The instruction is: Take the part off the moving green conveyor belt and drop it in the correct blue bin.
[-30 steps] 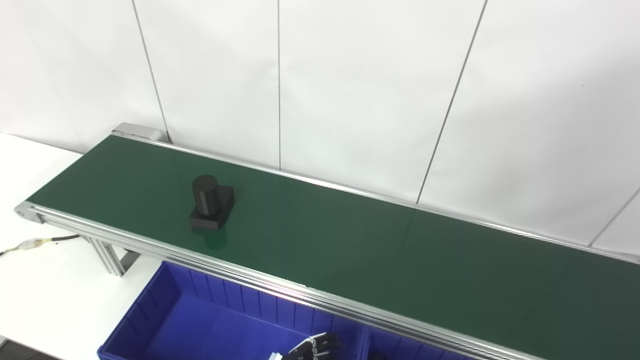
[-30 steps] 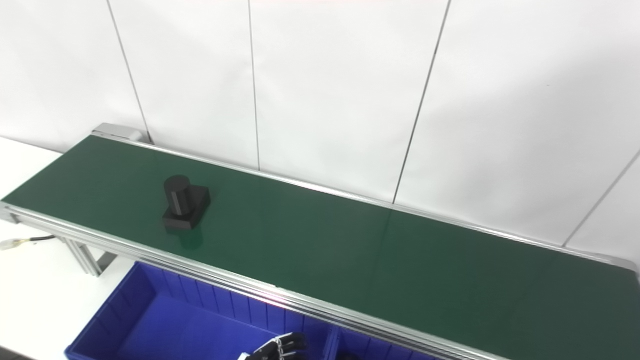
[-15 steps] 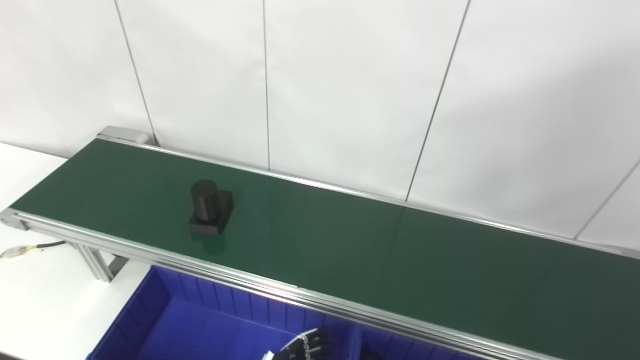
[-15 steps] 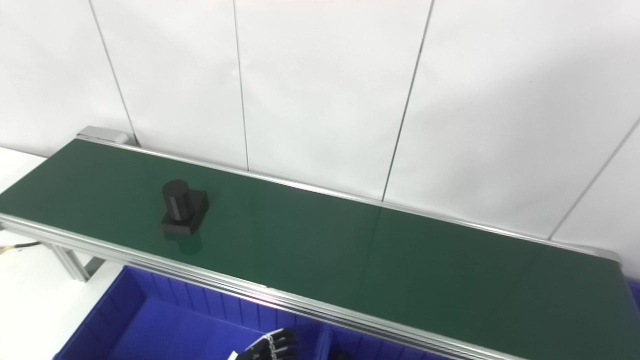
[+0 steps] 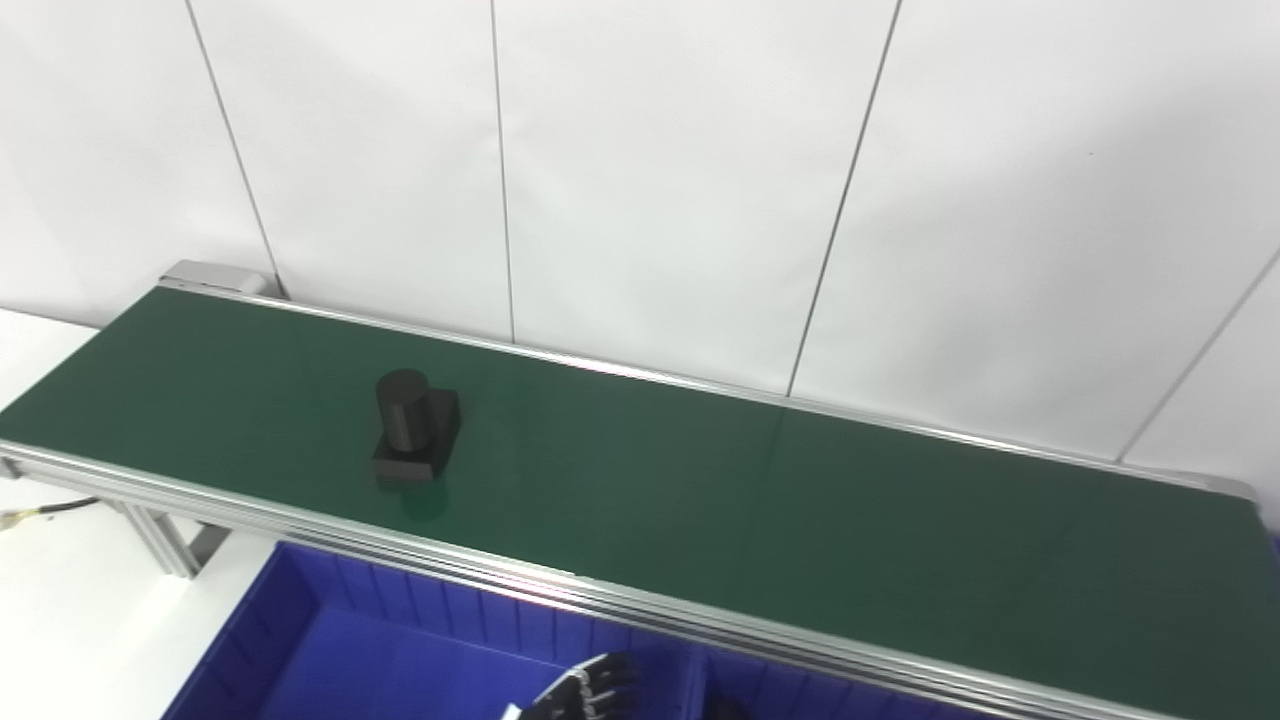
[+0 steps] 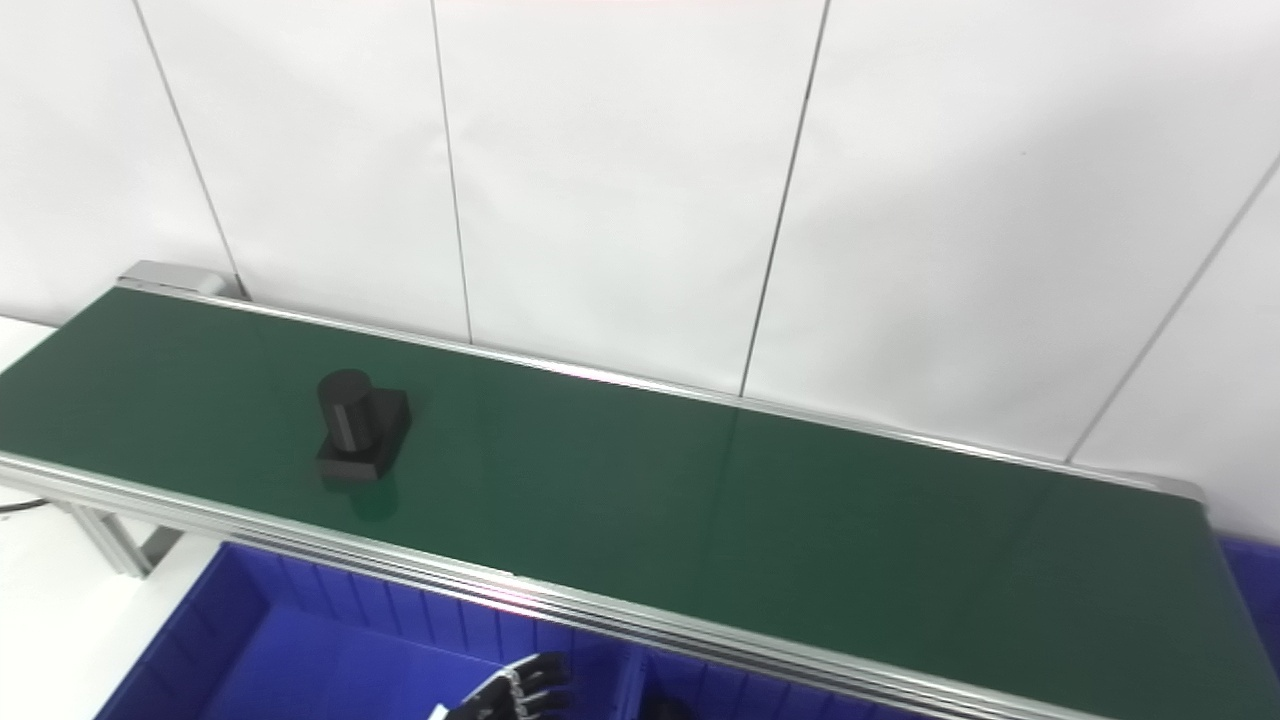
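Low at the frame's bottom edge, the left hand (image 5: 590, 690) is hovering over the blue bin (image 5: 300, 640), fingers spread, grasping nothing. Upper left, the black part (image 5: 413, 428) is sitting upright on the green belt (image 5: 800, 510).

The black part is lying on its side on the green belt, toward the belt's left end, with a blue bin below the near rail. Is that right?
Not quite. The black part stands upright: its flat square base rests on the green belt and the cylinder points up, as the left eye view shows. It is toward the belt's left end, and the blue bin sits below the near rail.
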`<action>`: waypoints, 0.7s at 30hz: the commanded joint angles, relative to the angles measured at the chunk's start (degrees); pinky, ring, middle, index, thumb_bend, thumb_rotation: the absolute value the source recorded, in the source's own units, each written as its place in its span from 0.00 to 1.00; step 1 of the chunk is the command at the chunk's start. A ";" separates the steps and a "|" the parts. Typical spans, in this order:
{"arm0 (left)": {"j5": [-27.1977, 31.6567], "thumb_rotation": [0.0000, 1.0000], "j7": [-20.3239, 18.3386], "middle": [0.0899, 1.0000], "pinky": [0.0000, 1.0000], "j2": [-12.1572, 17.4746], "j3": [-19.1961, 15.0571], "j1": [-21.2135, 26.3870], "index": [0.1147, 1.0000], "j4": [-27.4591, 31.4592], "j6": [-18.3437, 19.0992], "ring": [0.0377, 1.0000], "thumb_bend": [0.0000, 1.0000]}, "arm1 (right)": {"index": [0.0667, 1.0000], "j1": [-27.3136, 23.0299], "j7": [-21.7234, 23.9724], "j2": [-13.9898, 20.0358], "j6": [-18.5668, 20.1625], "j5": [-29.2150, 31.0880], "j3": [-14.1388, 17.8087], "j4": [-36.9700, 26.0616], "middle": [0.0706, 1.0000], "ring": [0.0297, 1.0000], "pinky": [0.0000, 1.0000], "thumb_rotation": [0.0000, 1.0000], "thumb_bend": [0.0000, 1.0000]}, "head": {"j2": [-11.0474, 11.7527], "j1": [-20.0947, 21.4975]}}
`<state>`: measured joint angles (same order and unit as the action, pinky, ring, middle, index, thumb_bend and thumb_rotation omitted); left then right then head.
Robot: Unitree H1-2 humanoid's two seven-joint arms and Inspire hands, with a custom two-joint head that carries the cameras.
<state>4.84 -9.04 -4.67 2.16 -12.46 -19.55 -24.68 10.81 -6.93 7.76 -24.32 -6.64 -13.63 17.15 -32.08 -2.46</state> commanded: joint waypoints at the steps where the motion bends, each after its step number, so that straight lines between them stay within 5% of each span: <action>1: 0.51 0.00 -0.30 0.78 0.76 0.02 0.08 -0.05 0.78 1.67 -2.17 0.76 0.51 | 0.79 -0.18 -0.77 -0.36 -2.61 -0.29 -0.26 -2.02 0.78 0.71 0.64 0.00 0.73 | -0.44 0.84; 21: 4.15 0.00 -2.94 0.78 0.75 2.11 -1.16 -1.47 0.78 4.06 -2.19 0.75 0.50 | 0.83 1.36 -3.52 -1.54 -2.60 -3.83 -2.52 -4.09 0.82 0.76 0.69 0.00 0.65 | -2.03 6.54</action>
<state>8.39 -11.15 -2.67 1.19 -13.89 -17.27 -24.68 12.39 -9.63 6.61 -24.32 -10.10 -16.02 14.56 -34.19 3.52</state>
